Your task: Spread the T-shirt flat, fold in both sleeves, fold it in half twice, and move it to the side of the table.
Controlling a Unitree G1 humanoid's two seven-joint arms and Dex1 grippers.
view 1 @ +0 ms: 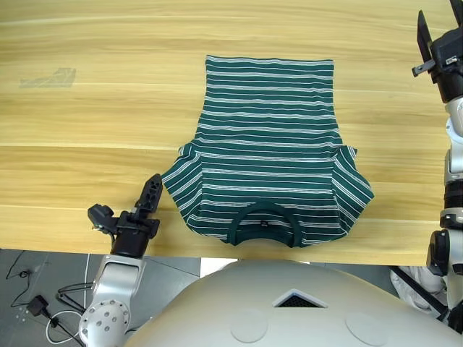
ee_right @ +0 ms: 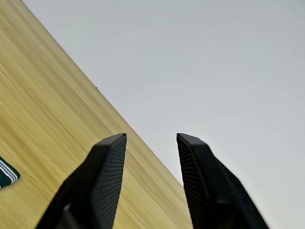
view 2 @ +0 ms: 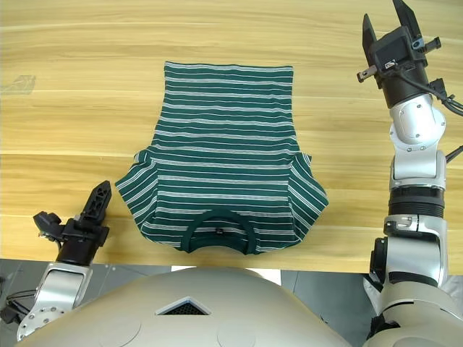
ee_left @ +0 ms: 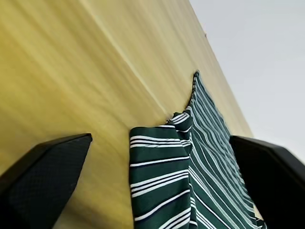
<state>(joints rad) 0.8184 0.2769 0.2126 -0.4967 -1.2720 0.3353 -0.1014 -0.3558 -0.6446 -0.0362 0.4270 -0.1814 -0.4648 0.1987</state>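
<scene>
Hovering left gripper [view 1: 150, 195]: my two fingers were spread wide, holding nothing, low over the near edge of the table and just beside the left sleeve [view 1: 181, 184].
Reason for this place: I judged that the sleeve was the next part to take, so the open jaws were pointed at its corner. In the left wrist view the striped sleeve lay in front of the gap between my fingers.
Right gripper [view 2: 383, 18]: my fingers were also apart and empty. The arm stood raised at the far right of the table, well apart from the cloth.
Reason for this place: I think it was kept out of the way, so that it threw no obstacle over the shirt.
Task's thing: the dark green T-shirt with thin white stripes [view 1: 268, 144] lay in the middle of the light wooden table [view 1: 87, 130]. Its collar [view 1: 264, 220] was toward me, near the table's edge, and its hem [view 1: 269, 61] was on the far side.
Look of the shirt: the body was mostly flat and the hem made a straight line. The right sleeve [view 1: 354, 184] and the left one stuck out to the sides, short and a little bunched.
Stage of the task: by my judgement the spreading was nearly done and the sleeves were not yet folded in.
</scene>
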